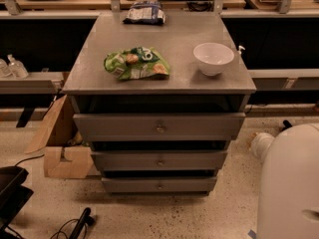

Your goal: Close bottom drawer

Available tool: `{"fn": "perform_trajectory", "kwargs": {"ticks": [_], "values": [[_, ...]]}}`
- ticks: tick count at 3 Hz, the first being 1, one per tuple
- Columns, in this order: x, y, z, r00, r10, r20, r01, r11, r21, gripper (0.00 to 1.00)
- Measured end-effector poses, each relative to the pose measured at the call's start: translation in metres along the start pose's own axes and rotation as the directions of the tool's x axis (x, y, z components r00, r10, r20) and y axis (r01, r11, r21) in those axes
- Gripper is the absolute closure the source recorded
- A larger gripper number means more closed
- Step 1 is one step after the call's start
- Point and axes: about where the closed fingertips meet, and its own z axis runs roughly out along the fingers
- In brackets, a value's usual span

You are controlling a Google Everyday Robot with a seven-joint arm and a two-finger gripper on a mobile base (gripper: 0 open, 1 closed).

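Note:
The grey metal cabinet [159,86] stands in the middle of the camera view with three drawers. The bottom drawer [129,184] is the narrowest front, lowest down, with a small round knob [159,185] at its centre. A dark gap shows above its front panel, under the middle drawer [124,161]. The top drawer [114,127] is the widest and has a brass knob. My gripper is partly hidden behind my arm. Its white tip and my white arm [291,183] show at the lower right, to the right of the drawers and apart from them.
A green snack bag [136,63], a white bowl [213,58] and a dark chip bag [144,13] lie on the cabinet top. A cardboard box [62,143] stands on the floor at the left. A black object [12,190] and cables lie at the lower left.

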Motion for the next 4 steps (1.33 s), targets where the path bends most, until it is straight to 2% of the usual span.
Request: {"fn": "perform_trajectory", "kwargs": {"ticks": [1,2,3,4], "values": [[0.003,0.001,-0.002,0.999,-0.037,0.01,0.037,0.9993,0.004,1.0],[0.032,-0.001,-0.033,0.994,-0.109,-0.003,0.109,0.994,0.005,1.0],[0.078,-0.01,-0.088,0.983,-0.176,-0.044,0.177,0.9836,0.034,1.0],[0.108,-0.018,-0.146,0.974,-0.215,-0.072,0.22,0.972,0.082,1.0]]}}
